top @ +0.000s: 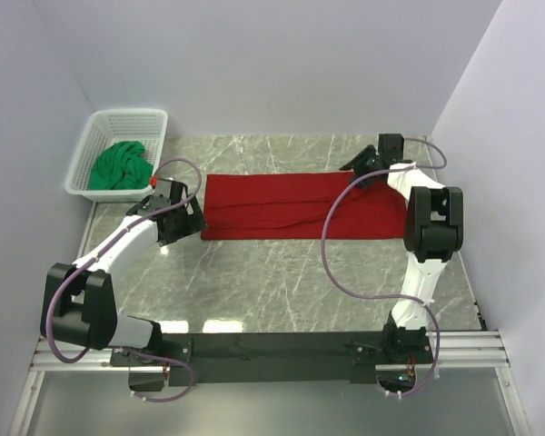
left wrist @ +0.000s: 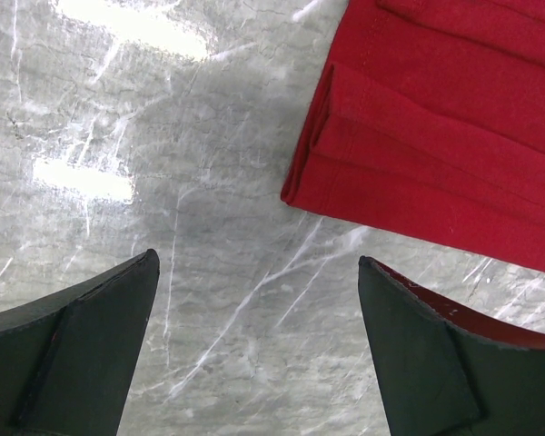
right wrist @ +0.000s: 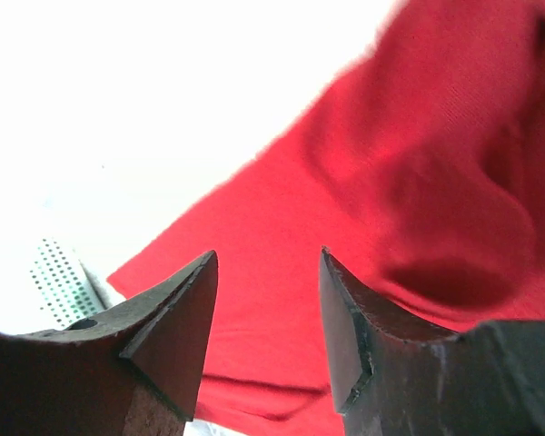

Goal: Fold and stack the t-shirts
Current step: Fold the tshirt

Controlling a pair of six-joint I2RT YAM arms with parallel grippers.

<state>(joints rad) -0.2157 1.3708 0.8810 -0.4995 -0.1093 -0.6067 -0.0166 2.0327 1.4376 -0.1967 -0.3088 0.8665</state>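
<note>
The red t-shirt (top: 295,205) lies folded into a long strip across the middle of the marble table. The green t-shirt (top: 121,165) is crumpled in the white basket (top: 84,154) at the back left. My left gripper (top: 193,216) is open and empty, just left of the strip's left end; in the left wrist view its jaws (left wrist: 259,263) stand wide over bare marble, with the red t-shirt's corner (left wrist: 418,136) ahead. My right gripper (top: 356,171) is open over the strip's back right end; the red fabric (right wrist: 363,209) shows between its fingers, not gripped.
The marble table (top: 282,291) is bounded by white walls at the back and on both sides. The basket stands in the back left corner. A black rail (top: 272,347) with the arm bases runs along the near edge. Purple cables loop from both arms.
</note>
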